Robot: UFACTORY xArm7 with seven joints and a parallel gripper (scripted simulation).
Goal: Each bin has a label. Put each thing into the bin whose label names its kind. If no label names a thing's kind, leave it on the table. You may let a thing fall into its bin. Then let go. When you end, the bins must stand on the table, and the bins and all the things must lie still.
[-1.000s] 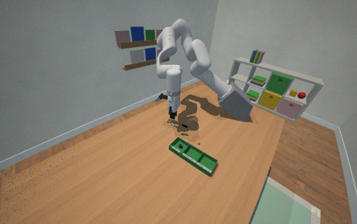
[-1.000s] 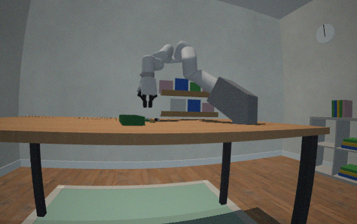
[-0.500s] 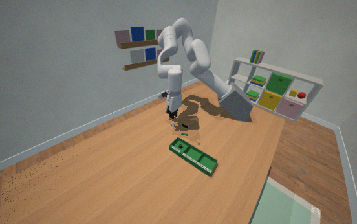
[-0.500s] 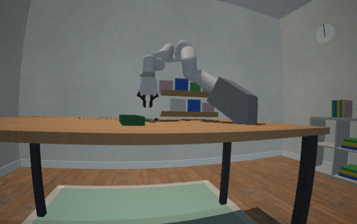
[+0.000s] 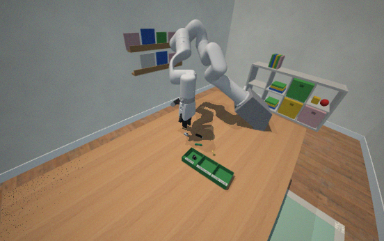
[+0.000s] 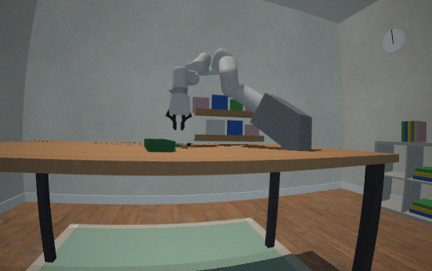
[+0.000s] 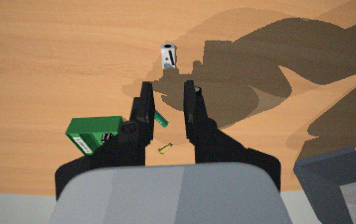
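Observation:
A green bin [image 5: 207, 168] with three labelled compartments lies on the table; a black die [image 5: 194, 158] sits in its end compartment nearest the arm. Behind it lie a small white-grey piece [image 5: 186, 134], a short black piece [image 5: 198, 134], a green stick [image 5: 198, 143] and a tiny yellow piece [image 5: 213, 152]. My gripper [image 5: 184, 125] hangs well above the table over these things, fingers partly apart with nothing between them. In the wrist view the gripper [image 7: 167, 90] frames table with the green stick and yellow piece on it; the white-grey piece [image 7: 168, 55] lies ahead, the black piece [image 7: 198, 90] shows by the right finger, and the green stick [image 7: 160, 118], yellow piece [image 7: 165, 148] and bin [image 7: 95, 132] lie nearer.
The arm's grey base block [image 5: 253, 113] stands at the back right of the table. A shelf unit [image 5: 296, 94] stands on the floor beyond the table's right edge. From the side the bin [image 6: 159, 145] sits low on the table.

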